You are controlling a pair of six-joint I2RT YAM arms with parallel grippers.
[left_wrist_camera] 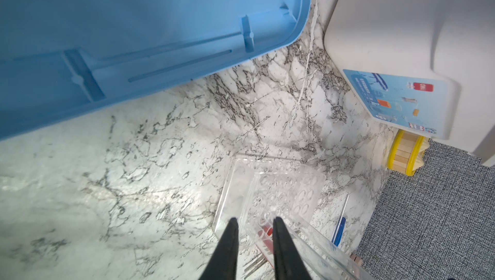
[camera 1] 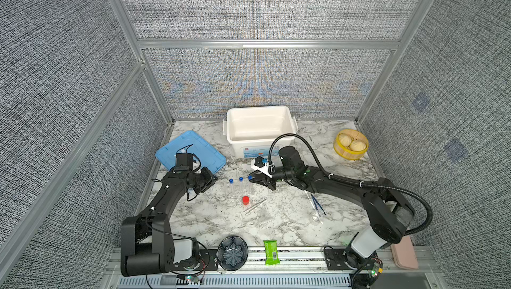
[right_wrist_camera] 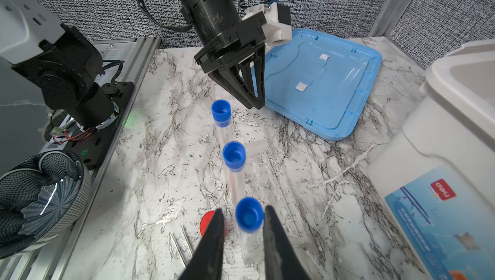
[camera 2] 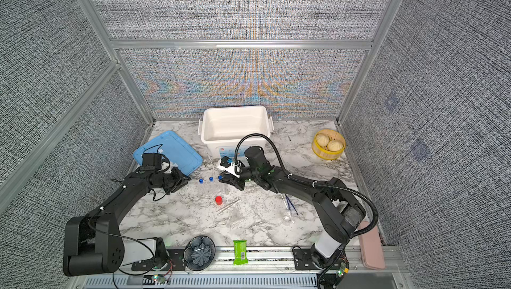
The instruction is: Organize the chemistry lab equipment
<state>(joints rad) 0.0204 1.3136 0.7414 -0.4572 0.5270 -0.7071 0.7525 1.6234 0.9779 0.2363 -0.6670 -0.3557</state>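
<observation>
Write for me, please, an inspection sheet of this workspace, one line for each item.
Surface: marble tabletop, no spill seen.
Job's things: three blue-capped tubes upright in a clear rack; red-capped vial and silver tweezers beside them; dark blue tweezers and clear glass piece apart, near the right arm; white bin open, blue lid beside it.
Clutter: green snack packet, dark fluted bowl, bun steamer.
Claws: left claw slightly open, empty; right claw open, astride the cap of the end tube.
Cables: black hose arches over the right arm.
Surroundings: grey fabric walls, metal frame, pink case at the right front edge.
</observation>
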